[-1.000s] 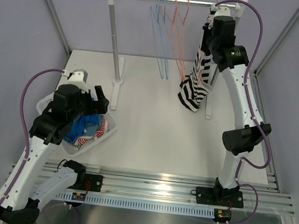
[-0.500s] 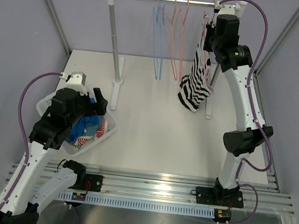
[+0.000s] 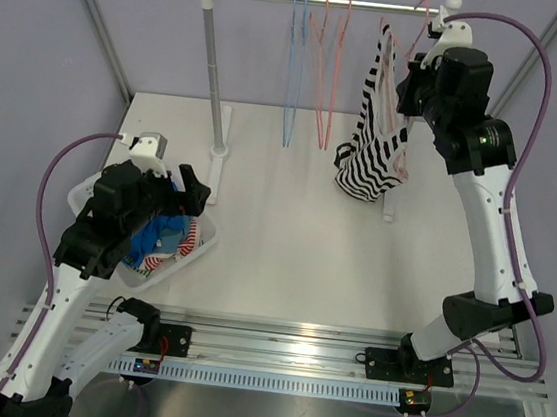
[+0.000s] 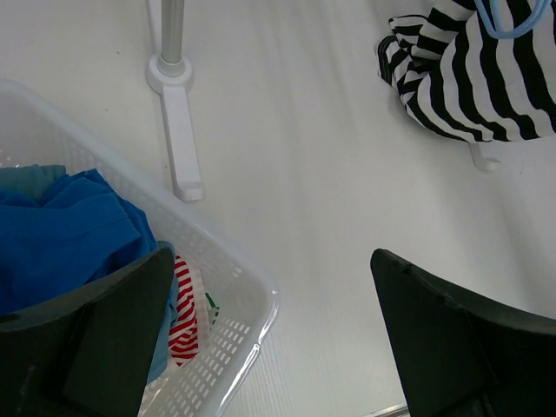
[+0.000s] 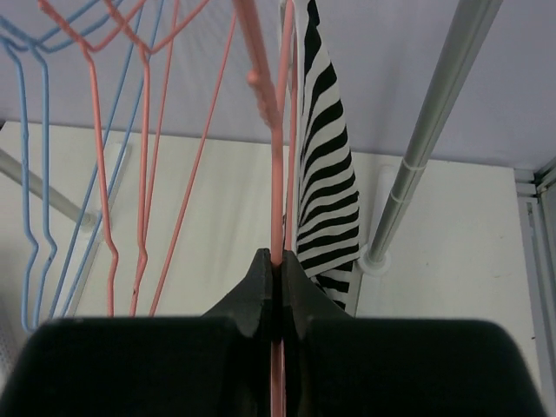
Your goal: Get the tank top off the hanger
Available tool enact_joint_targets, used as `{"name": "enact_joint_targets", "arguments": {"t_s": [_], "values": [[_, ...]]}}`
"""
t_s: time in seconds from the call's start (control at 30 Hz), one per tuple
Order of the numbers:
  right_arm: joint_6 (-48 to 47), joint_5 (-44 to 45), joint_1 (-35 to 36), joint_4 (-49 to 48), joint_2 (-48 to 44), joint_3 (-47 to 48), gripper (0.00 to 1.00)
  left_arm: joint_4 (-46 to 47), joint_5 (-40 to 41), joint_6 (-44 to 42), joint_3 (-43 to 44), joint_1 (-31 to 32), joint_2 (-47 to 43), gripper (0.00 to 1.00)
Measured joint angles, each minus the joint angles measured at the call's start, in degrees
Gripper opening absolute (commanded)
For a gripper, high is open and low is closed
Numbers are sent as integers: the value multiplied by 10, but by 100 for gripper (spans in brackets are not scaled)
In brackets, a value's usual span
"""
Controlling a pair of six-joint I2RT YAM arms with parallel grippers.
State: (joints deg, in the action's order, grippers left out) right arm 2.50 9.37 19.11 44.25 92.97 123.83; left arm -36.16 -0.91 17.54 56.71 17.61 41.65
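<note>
While the black-and-white striped tank top (image 3: 371,144) hangs on its coral wire hanger (image 5: 276,165) near the right end of the silver clothes rail (image 3: 312,0), the grab on that hanger is new. A second ago the right gripper (image 5: 276,261) sat partly apart beside the garment; now it is pinched tight on the hanger wire. The right arm has swung out to the right and the top has been drawn that way, its lower part bunched. Judgement: hanger secured, garment not yet off, so stripping is the step left.

The right wrist view shows the clamp itself, wire between the closed fingers and stripes just behind it, which the top view hides behind the wrist. The top view alone gives the full drape, though it does not settle whether the hook is on the rail.

The left gripper (image 4: 269,261) is spread wide, holding nothing, above the white plastic basket (image 4: 234,278) of blue and red-striped clothes – well apart from the top.
</note>
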Motion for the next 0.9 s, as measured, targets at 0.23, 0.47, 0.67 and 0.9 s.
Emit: {"name": "enact_joint_targets", "arguments": {"t_s": [0.23, 0.47, 0.67, 0.9], "values": [[26, -56, 0, -11, -132, -202, 0, 3, -24, 12, 10, 0, 9, 99], [51, -135, 0, 20, -272, -288, 0, 33, -3, 55, 99, 101, 82, 99], [53, -188, 0, 67, -373, -289, 0, 87, 100, 46, 233, 314, 197, 99], [40, -244, 0, 180, -414, -244, 0, 139, 136, -7, 380, 388, 337, 99]]}}
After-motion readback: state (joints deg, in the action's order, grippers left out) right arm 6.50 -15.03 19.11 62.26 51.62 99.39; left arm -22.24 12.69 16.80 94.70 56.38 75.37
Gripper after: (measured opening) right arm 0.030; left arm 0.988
